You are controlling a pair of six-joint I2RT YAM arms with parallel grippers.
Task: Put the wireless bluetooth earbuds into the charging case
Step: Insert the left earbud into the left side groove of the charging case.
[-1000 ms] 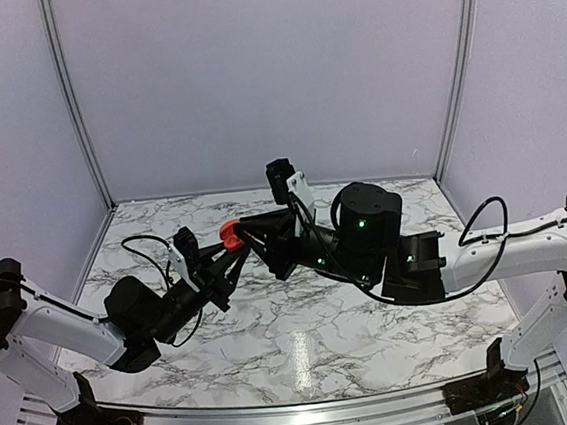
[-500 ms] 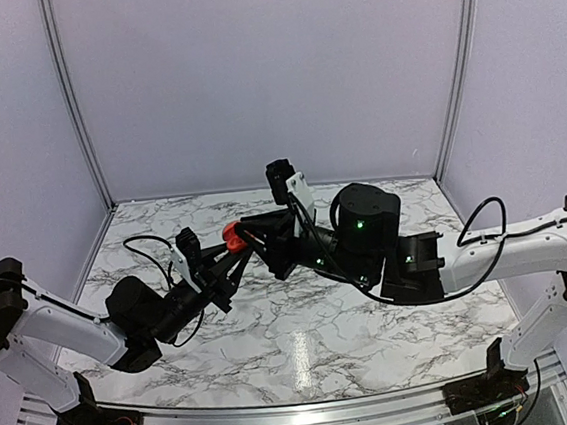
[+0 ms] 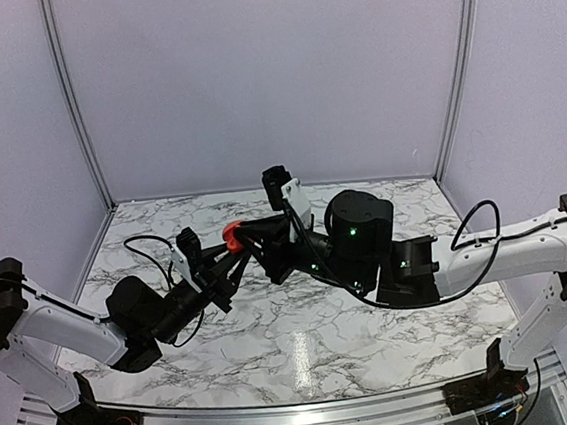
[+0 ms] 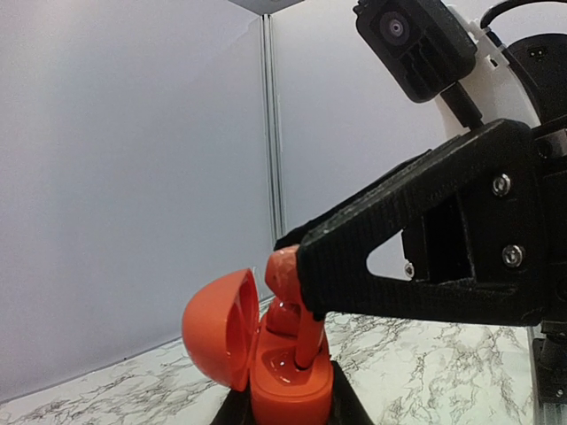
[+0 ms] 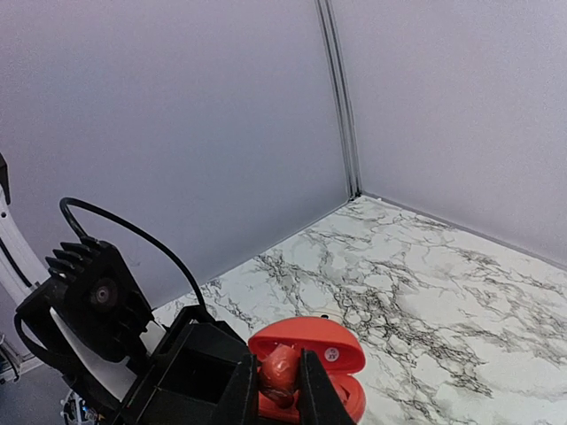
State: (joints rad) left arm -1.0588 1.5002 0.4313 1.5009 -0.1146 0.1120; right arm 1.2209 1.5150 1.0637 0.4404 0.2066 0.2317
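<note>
My left gripper is shut on the red charging case, held above the table with its lid hinged open to the left. My right gripper is shut on one red earbud, whose stem stands in a socket of the case. The second earbud sits in the case behind it. In the right wrist view the earbud shows between my fingers, with the open lid behind. In the top view case and earbud show as one red spot where the two grippers meet.
The marble table lies below both arms. Grey walls with a corner post close the far side. The left wrist camera body sits close to my right fingers.
The right arm has shifted slightly left toward the case. The earbud has come down closer onto the case; the left arm has barely moved.
</note>
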